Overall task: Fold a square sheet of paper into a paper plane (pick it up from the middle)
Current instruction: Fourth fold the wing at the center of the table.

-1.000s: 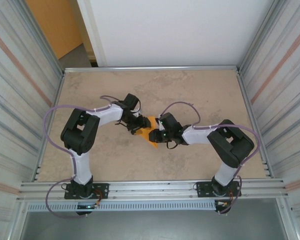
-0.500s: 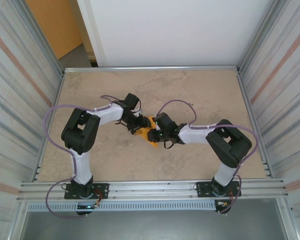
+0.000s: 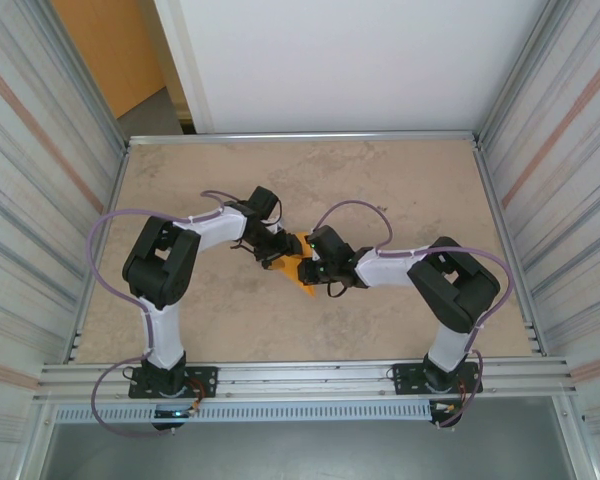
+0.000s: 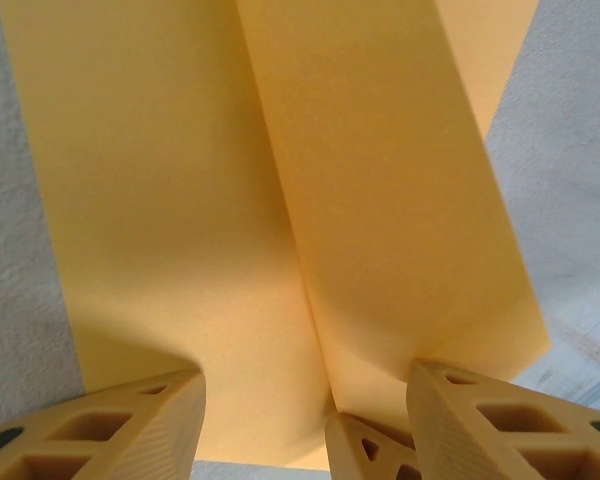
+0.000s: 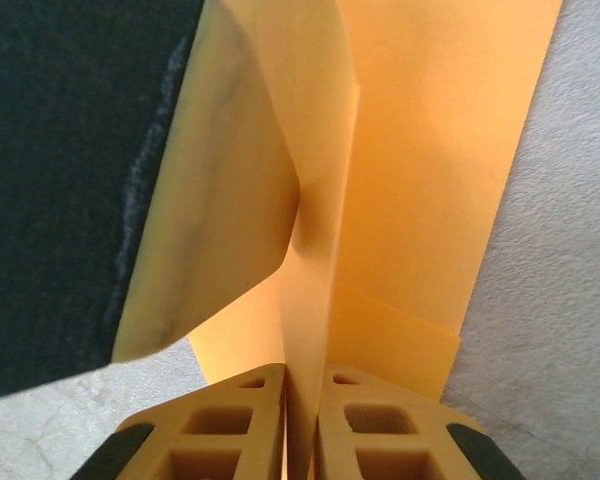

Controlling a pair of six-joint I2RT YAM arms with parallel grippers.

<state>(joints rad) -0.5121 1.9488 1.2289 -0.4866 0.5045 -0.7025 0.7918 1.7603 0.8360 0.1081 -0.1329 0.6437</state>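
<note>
Mid-table, both arms meet over the folded orange paper. The right gripper pinches an upright crease of it tight between both fingers. The left gripper stands with its jaws apart, fingertips spread over the paper's flat panels.

I count one folded orange paper, mid-frame. Two pincers are mine: left pincer, right pincer. One surface carries it.

Bright, even light, soft shadows; wrist close-ups slightly blurred.
</note>
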